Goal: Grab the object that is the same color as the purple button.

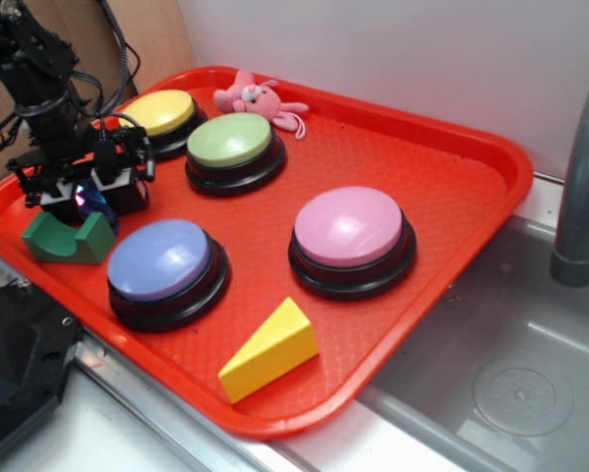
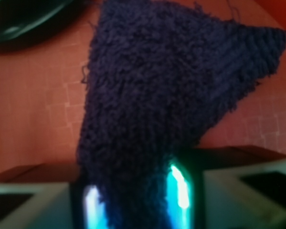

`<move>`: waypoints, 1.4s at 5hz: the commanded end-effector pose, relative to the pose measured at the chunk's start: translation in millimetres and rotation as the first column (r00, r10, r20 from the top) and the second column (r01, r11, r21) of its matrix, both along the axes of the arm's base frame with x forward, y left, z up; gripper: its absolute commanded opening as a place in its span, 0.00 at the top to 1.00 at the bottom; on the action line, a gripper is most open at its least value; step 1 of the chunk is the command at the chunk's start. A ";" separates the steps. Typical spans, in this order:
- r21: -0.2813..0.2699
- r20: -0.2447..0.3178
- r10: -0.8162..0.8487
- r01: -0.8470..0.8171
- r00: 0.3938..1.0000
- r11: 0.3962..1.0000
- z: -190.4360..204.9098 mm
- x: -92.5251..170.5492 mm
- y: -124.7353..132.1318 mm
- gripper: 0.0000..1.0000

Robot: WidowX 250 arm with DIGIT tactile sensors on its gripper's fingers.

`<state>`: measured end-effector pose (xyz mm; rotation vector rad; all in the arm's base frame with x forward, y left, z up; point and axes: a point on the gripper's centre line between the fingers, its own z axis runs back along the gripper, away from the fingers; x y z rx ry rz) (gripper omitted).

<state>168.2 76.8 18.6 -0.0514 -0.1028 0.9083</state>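
**Grip is shallow, slip risk**

Exterior: my gripper (image 1: 86, 192) sits low at the red plastic tray's (image 1: 451, 197) left edge, just beside the green notched block (image 1: 66, 239); a bump could shove it.

Wrist: fingers (image 2: 180, 188) are closing on only the narrow end of the dark purple fuzzy knitted cloth (image 2: 171, 90). It could slide out.

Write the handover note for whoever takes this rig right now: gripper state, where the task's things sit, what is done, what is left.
Gripper: down at the tray's left end, by the green notched block; the wrist view shows its fingers closing on the dark purple knitted cloth.
Purple button: on the red tray, front left, untouched.
Done: the matching-colour cloth is between the fingers, which are still closing. It is still on the tray.
Left: raise it clear and confirm the grip holds; only a narrow end of the cloth is between the fingers, so it may slip.
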 end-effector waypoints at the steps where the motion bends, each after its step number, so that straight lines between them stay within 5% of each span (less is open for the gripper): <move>1: 0.069 0.020 -0.186 0.184 0.982 0.980 42.6 17.6 -5.5 1.00; 3: 0.086 0.003 -0.536 0.533 0.844 0.841 104.6 30.8 -51.5 1.00; 5: 0.090 0.125 -0.730 0.725 0.672 0.683 164.2 14.5 -89.4 1.00; 6: 0.042 0.041 -0.729 0.728 0.683 0.684 154.1 22.8 -89.6 1.00; 7: 0.042 0.041 -0.729 0.728 0.683 0.684 154.1 22.8 -89.6 0.00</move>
